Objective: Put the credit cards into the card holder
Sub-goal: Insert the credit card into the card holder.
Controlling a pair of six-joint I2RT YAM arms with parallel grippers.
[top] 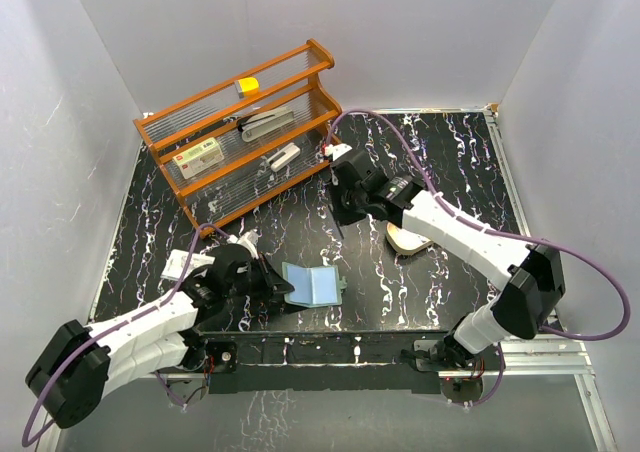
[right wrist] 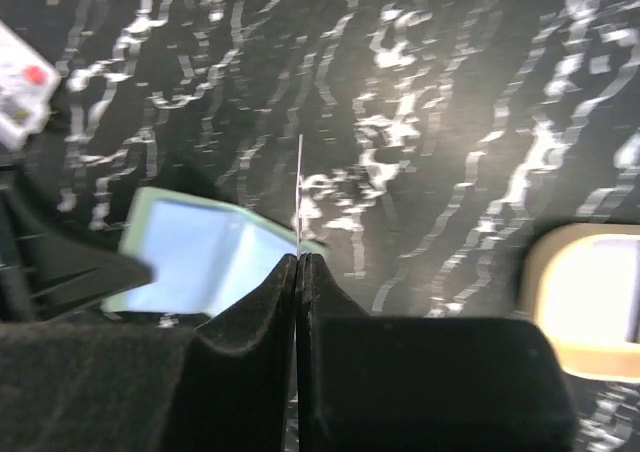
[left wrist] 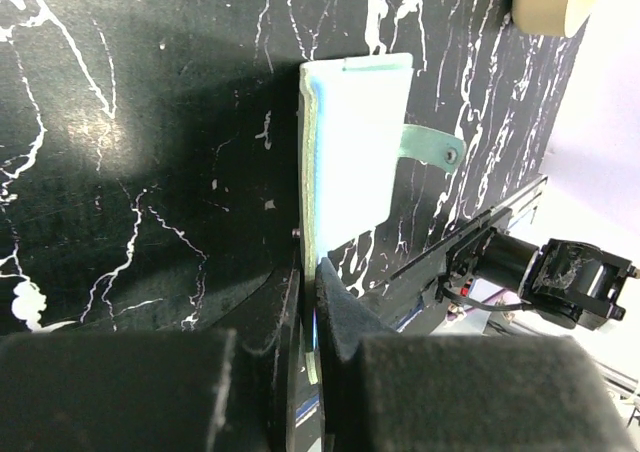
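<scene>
The card holder (top: 312, 285) lies open on the black marble table, pale blue inside with a green rim and a snap tab (left wrist: 430, 150). My left gripper (top: 268, 277) is shut on its left flap edge, which shows in the left wrist view (left wrist: 350, 152). My right gripper (top: 340, 217) hovers behind the holder, shut on a thin credit card seen edge-on (right wrist: 300, 187). The card's tip hangs short of the holder's back edge. Another whitish card with red print (top: 180, 264) lies on the table left of my left arm; it also shows in the right wrist view (right wrist: 20, 92).
A tan oval tray (top: 405, 240) sits just right of my right gripper. An orange wooden rack (top: 245, 122) with a white box and other items stands at the back left. White walls enclose the table.
</scene>
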